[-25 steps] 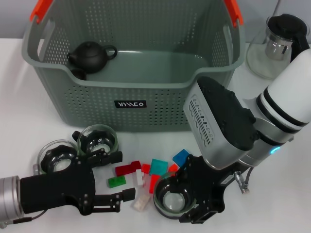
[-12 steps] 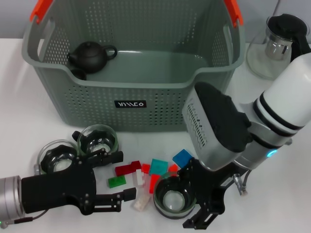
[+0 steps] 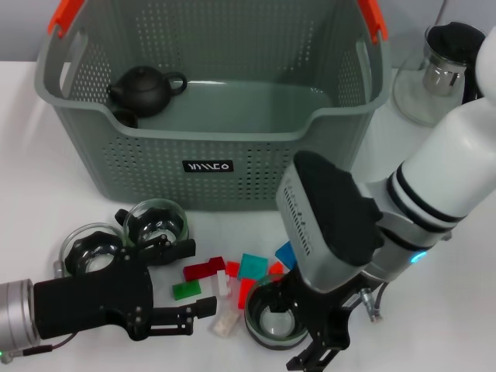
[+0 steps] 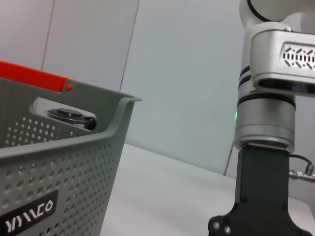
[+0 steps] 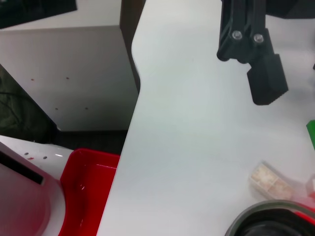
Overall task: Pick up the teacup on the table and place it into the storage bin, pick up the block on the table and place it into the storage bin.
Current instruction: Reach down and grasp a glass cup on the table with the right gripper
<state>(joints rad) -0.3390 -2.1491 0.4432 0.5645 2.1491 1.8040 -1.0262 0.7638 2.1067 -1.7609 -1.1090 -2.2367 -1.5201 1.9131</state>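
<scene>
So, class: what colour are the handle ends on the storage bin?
Orange, on the storage bin; the head view shows it best.

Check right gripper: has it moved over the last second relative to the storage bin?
Yes. In the head view the right gripper has moved straight down, around the glass teacup.

storage bin point(image 4: 64, 162) near | right arm point(image 4: 268, 147) beyond; table point(image 4: 167, 191) between
</scene>
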